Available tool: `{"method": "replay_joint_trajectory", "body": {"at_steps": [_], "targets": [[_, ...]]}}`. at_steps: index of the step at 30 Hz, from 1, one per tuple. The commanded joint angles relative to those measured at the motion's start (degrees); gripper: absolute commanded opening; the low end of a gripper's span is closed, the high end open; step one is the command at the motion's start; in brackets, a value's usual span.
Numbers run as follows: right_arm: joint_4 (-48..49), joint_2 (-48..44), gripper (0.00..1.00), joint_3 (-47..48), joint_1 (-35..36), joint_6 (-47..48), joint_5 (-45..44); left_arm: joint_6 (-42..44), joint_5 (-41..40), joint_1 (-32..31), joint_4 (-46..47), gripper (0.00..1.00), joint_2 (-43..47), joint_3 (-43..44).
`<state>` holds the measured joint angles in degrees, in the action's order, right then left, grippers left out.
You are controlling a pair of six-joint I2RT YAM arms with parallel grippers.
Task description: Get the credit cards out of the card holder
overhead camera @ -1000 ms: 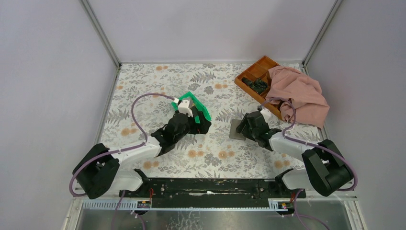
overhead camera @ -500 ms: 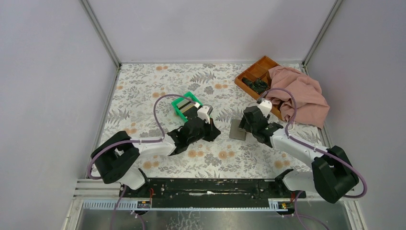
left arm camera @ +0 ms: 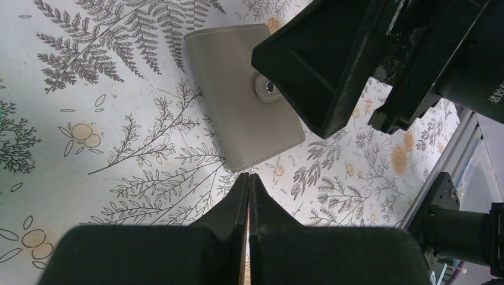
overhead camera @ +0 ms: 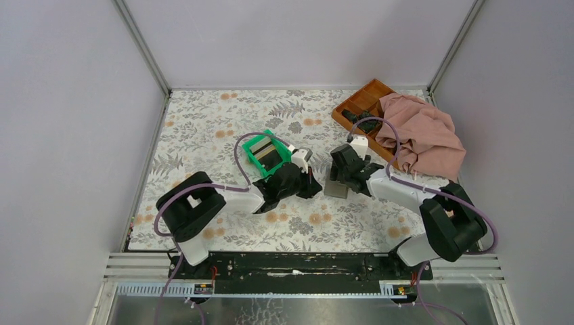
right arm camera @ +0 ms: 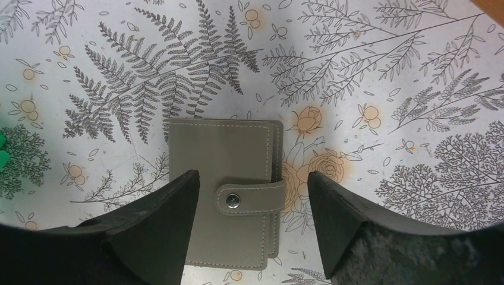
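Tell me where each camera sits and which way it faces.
Top external: above and behind the robot, looking down at the floral table; left arm and right arm show.
Left wrist: low over the table, looking at the closed flat grey snap-strap card holder; its shut left pincer shows.
Right wrist: straight down on the holder; its open right pincer straddles it.
Both wrist views share the holder.
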<state>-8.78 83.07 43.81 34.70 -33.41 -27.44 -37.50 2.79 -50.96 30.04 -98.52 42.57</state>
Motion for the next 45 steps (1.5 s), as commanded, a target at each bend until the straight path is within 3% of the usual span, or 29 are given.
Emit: {"method": "replay_joint_trajectory", "body": {"at_steps": [1, 9, 17, 20, 26, 33, 37, 45], "targets": [[-0.2, 2.3, 0.74, 2.5, 1.3, 1.2, -1.1, -1.4, 0.8, -0.1, 3.8, 0.0, -1.4, 1.1], [-0.5, 7.0, 0.64, 3.0, 4.0, -1.5, -1.6, -0.9, -0.4, 0.0, 4.3, 0.0, -1.7, 0.1], [-0.7, 7.3, 0.38, 2.1, 4.0, -4.0, -1.5, -0.9, -0.2, 0.0, 3.8, 0.0, -2.8, 0.7], [-0.3, 6.7, 0.21, 1.3, 4.1, -4.3, -1.5, -1.0, -0.2, 0.0, 3.8, 0.0, -3.1, 0.8], [1.4, 5.9, 0.02, 0.2, 4.0, -4.1, -0.1, -1.8, 0.3, 0.0, 4.6, 0.04, -4.4, 0.9], [3.9, 2.9, 0.0, -1.7, 4.1, -3.5, 1.9, -1.9, -0.2, 0.0, 5.0, 0.08, -4.2, 0.7], [7.9, 0.9, 0.0, -3.7, 3.9, -4.3, 7.4, -2.0, -0.3, 0.0, 5.4, 0.1, -4.5, 0.6], [11.3, -2.1, 0.0, -5.9, 3.9, -7.2, 14.1, -2.0, -1.8, 0.0, 4.7, 0.3, -4.1, 0.5]]}}
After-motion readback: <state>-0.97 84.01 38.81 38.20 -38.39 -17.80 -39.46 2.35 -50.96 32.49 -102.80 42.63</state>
